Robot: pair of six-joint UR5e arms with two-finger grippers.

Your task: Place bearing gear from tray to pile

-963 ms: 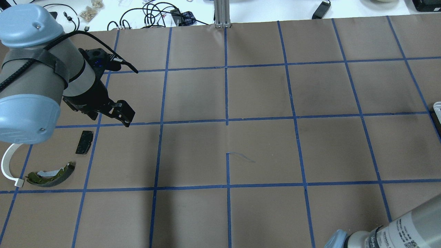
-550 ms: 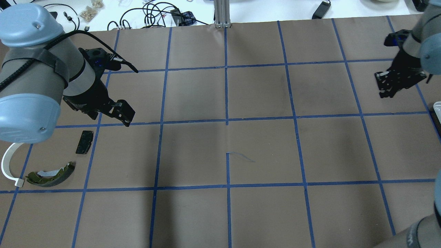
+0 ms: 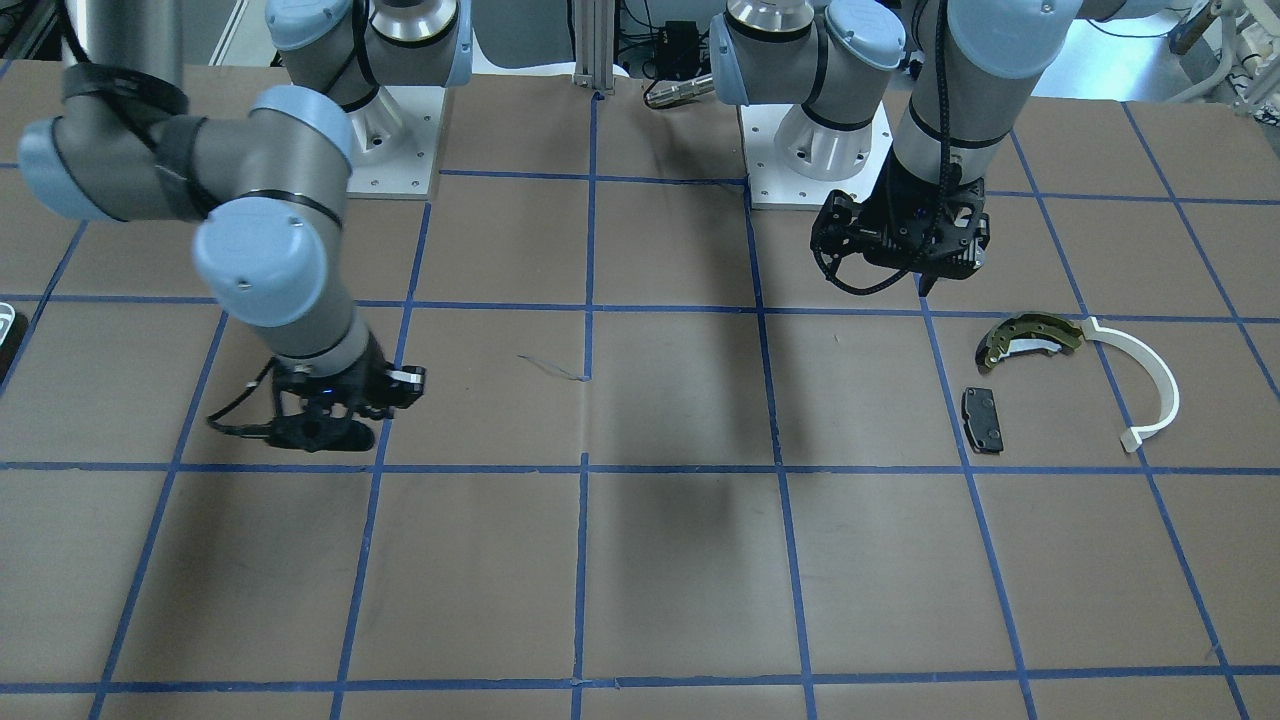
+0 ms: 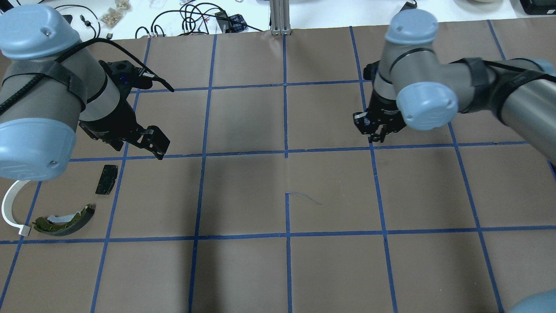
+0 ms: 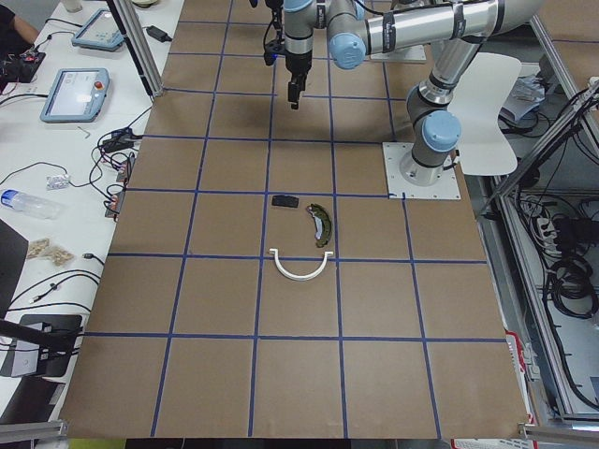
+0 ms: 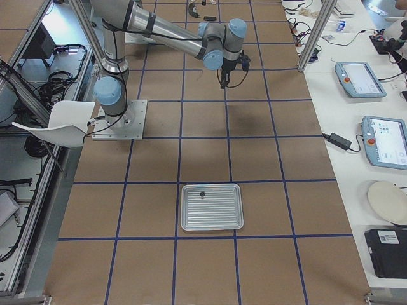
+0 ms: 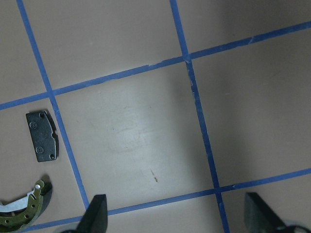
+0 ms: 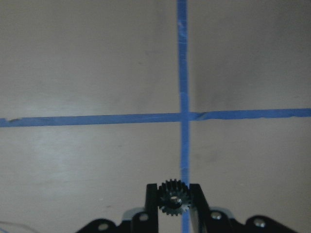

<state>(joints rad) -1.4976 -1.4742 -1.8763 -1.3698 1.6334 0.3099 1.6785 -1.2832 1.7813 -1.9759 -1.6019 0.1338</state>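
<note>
My right gripper (image 8: 173,190) is shut on a small black toothed bearing gear (image 8: 173,201) and holds it above a blue tape crossing, right of the table's middle in the overhead view (image 4: 376,134). The pale tray (image 6: 216,219) lies far behind it near the table's right end, with one small dark part inside. The pile sits at the left: an olive brake shoe (image 4: 65,219), a white curved strip (image 4: 8,208) and a black pad (image 4: 106,179). My left gripper (image 4: 157,145) is open and empty, hovering to the right of the pad (image 7: 43,136).
The table is brown paper with a blue tape grid (image 4: 286,152). Cables and small bags (image 4: 191,17) lie beyond the far edge. The two arm bases (image 3: 820,150) stand at the robot's side of the table.
My right arm has swung in from the right edge towards the table's middle, carrying the gear. The left arm and the pile have not moved.
</note>
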